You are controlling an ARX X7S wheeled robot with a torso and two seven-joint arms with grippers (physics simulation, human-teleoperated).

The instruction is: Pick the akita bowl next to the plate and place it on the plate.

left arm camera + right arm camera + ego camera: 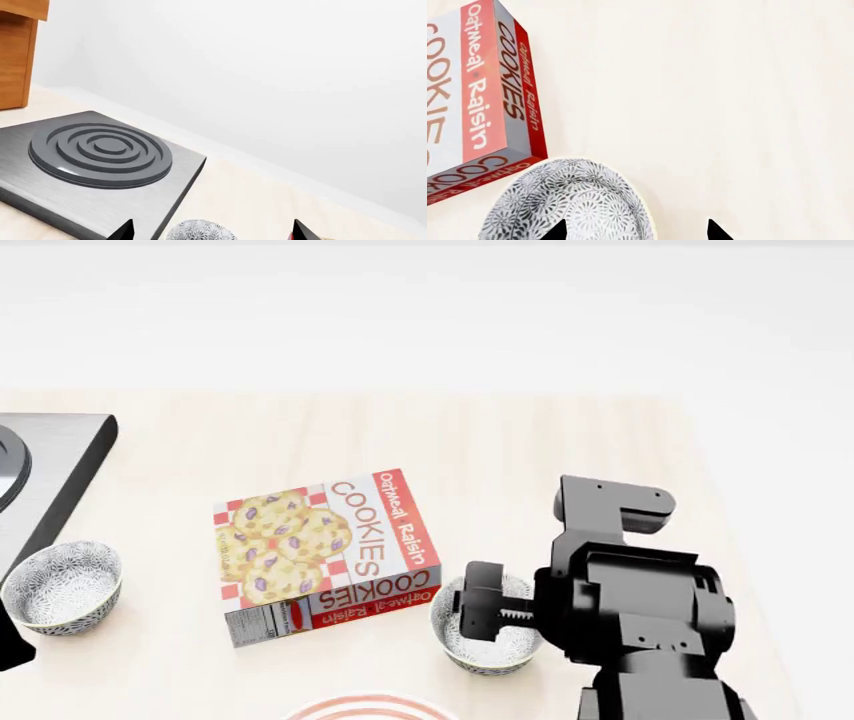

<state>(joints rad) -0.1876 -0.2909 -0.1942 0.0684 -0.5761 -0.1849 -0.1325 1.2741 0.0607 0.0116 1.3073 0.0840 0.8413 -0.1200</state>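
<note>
In the head view the akita bowl (491, 655) stands just right of the red-ringed plate (367, 706), of which only the top rim shows at the frame's lower edge. My right gripper (635, 231) is open above this bowl (570, 200). One fingertip (557, 230) lies over the bowl and the other over bare table outside its rim. A second identical patterned bowl (63, 587) sits far left beside the stove. My left gripper (212, 231) is open, and that bowl (200, 231) shows between its tips.
A cookie box (327, 555) lies flat just left of the akita bowl, its red edge (527, 110) close to the bowl. A grey stove (100, 150) with a ringed burner sits at the table's left. A wooden cabinet (17, 50) stands behind it, against a white wall.
</note>
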